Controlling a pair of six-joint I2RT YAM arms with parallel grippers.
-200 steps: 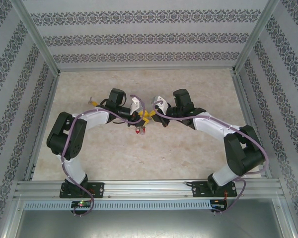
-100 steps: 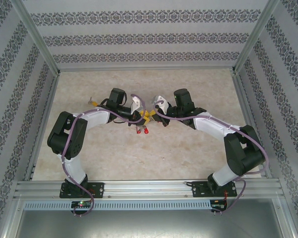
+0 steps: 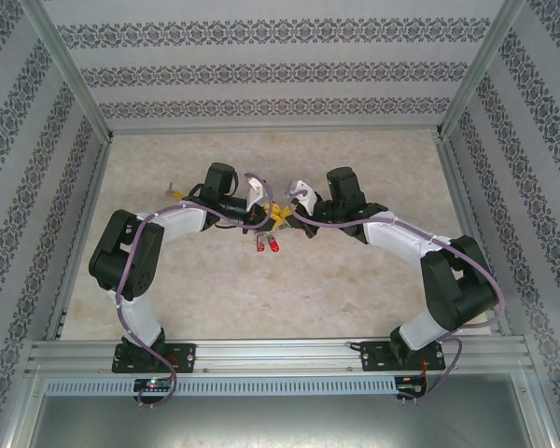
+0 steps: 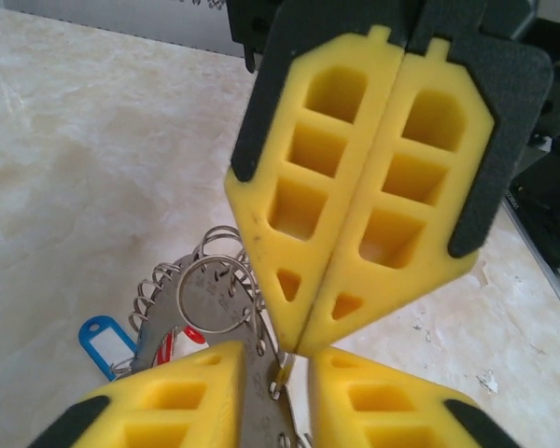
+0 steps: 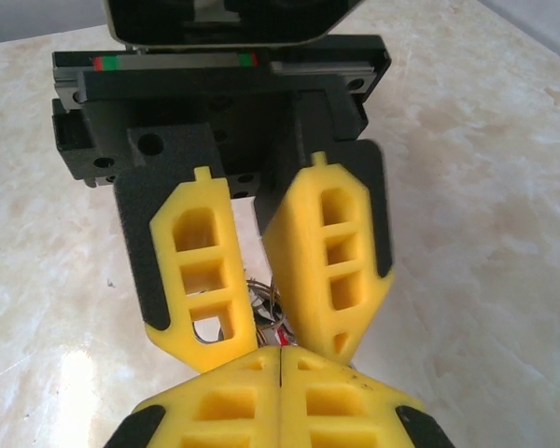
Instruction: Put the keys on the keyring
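The keyring [image 4: 252, 392], a grey metal ring fringed with wire loops [image 4: 210, 294] and red and blue tags [image 4: 101, 336], is held off the table with my right gripper shut on it. My right gripper [image 4: 299, 345] comes in from above, shut on a thin silver key [image 4: 284, 369] right against the ring's edge. In the right wrist view my right gripper [image 5: 280, 355] is shut, tip to tip with the left fingers [image 5: 205, 271]. From above, both grippers [image 3: 278, 217] meet mid-table with red tags [image 3: 266, 245] hanging below.
A small yellow-headed key [image 3: 175, 191] lies on the marble tabletop [image 3: 355, 289] behind the left arm's elbow. Patterned walls and metal rails [image 3: 84, 205] close in the table on three sides.
The left wrist has turned slightly and the hanging red tags have swung a little. Both grippers stay tip to tip at the same spot.
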